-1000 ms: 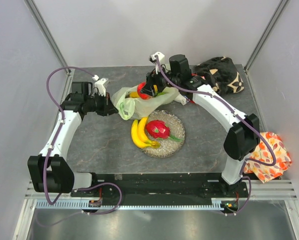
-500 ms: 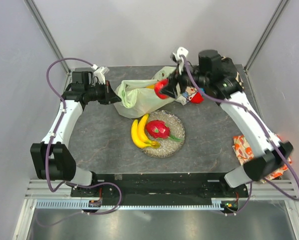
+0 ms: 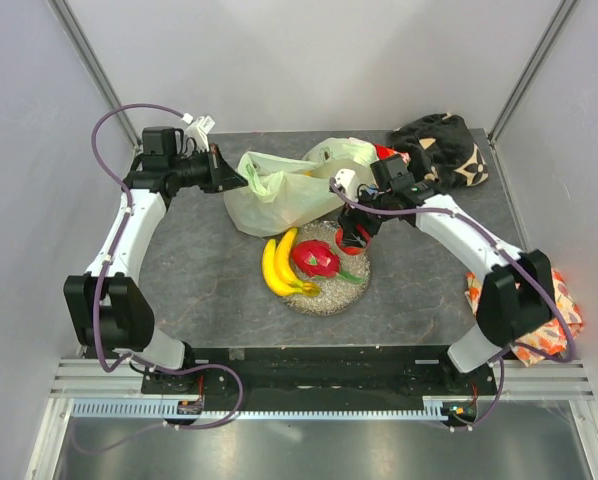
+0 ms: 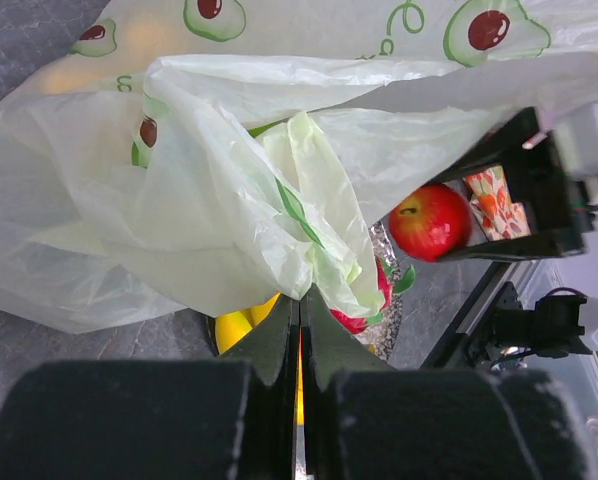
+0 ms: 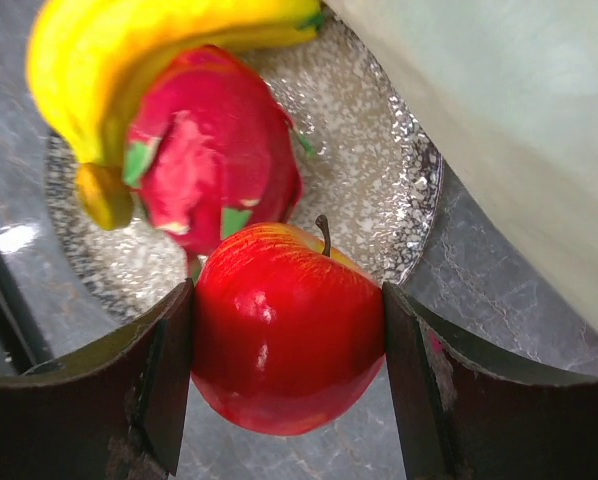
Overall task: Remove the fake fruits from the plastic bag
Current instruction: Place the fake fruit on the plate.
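The pale green plastic bag [image 3: 279, 195] lies at the back middle of the table, printed with avocados [image 4: 279, 150]. My left gripper [image 3: 237, 180] is shut on a fold of the bag's left edge [image 4: 301, 300]. My right gripper [image 3: 353, 238] is shut on the red apple [image 5: 287, 335] and holds it over the far right rim of the speckled dish [image 3: 354, 285]. The apple also shows in the left wrist view [image 4: 430, 221]. Yellow bananas [image 3: 277, 265] and the pink dragon fruit [image 3: 316, 259] lie on the dish, also seen in the right wrist view as bananas [image 5: 129, 60] and dragon fruit [image 5: 214, 150]. Other fruits stay hidden inside the bag.
A dark patterned cloth [image 3: 444, 145] lies at the back right corner. An orange leaf-patterned cloth [image 3: 539, 310] hangs at the right edge. A white printed cloth [image 3: 344, 152] sits to the right of the bag. The frame posts stand at both back corners.
My right gripper has carried the red apple out of the bag, forward and down to the dish's rim. My left gripper lifted the bag's edge up and to the back.
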`<state>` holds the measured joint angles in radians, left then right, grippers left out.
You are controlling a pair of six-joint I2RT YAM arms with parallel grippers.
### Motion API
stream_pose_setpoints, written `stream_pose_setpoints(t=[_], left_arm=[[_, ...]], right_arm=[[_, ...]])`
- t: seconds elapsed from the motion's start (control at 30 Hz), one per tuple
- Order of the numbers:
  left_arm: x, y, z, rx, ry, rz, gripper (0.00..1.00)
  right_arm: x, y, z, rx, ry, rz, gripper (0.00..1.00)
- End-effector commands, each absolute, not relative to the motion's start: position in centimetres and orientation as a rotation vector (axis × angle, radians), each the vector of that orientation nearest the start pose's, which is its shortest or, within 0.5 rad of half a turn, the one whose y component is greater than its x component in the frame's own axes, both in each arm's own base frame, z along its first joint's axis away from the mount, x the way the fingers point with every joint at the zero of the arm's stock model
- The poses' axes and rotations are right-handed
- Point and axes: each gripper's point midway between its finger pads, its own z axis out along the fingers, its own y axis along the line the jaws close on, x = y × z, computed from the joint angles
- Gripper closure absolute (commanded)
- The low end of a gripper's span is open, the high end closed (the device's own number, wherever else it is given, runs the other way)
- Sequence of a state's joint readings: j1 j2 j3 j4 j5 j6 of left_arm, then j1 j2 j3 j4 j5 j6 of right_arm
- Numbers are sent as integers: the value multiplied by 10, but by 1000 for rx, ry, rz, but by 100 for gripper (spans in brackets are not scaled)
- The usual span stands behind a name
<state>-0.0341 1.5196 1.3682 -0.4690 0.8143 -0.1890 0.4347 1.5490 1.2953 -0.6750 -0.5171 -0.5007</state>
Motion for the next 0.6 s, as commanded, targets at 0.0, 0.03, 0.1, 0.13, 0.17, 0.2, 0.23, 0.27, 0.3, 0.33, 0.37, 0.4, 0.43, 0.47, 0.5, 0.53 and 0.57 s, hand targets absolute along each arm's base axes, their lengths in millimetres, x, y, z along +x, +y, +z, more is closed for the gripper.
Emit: stream_pose_setpoints(t=[0.0, 0.03, 0.1, 0.13, 0.17, 0.2, 0.23, 0.27, 0.3, 0.33, 0.37, 0.4, 0.43, 0.47, 0.5, 0.53, 0.57], left_arm=[[377, -149, 272, 318, 2071, -1026, 98], [376, -148, 271, 316, 2075, -1023, 98], [372, -147, 267, 319, 2087, -1013, 98], [371, -146, 265, 317, 2091, -1009, 98], [368, -146, 264, 321, 2096, -1005, 98], [367, -145, 261, 319, 2103, -1001, 98], [366, -144, 259, 318, 2109, -995, 98], [365, -144, 258, 326, 2110, -988, 98], [362, -143, 255, 322, 2121, -981, 98], [361, -142, 253, 320, 2127, -978, 98], [361, -141, 252, 327, 2127, -971, 98], [359, -141, 248, 323, 2141, -968, 98], [358, -140, 247, 329, 2142, -963, 98], [357, -140, 246, 327, 2146, -960, 98], [357, -139, 244, 325, 2151, -957, 98], [357, -139, 244, 329, 2151, -955, 98], [357, -139, 243, 330, 2152, -951, 98]], right_arm=[[362, 230, 152, -1287, 2000, 512, 76], [367, 230, 135, -1310, 2026, 513, 77], [377, 237, 130, -1332, 2004, 527, 77], [382, 241, 123, -1340, 2005, 538, 76], [384, 245, 120, -1342, 2000, 556, 76], [389, 249, 119, -1342, 1992, 557, 77], [397, 251, 114, -1336, 1993, 553, 77], [402, 253, 113, -1318, 2000, 553, 77], [406, 255, 112, -1314, 1997, 549, 76], [410, 256, 103, -1314, 2012, 554, 76], [415, 259, 106, -1311, 2002, 553, 76], [417, 262, 105, -1310, 1995, 560, 76], [421, 264, 102, -1304, 1996, 565, 76], [421, 267, 100, -1297, 2002, 578, 75], [424, 269, 101, -1289, 1995, 584, 75], [426, 273, 99, -1285, 1998, 597, 75], [427, 275, 98, -1278, 2002, 608, 74]])
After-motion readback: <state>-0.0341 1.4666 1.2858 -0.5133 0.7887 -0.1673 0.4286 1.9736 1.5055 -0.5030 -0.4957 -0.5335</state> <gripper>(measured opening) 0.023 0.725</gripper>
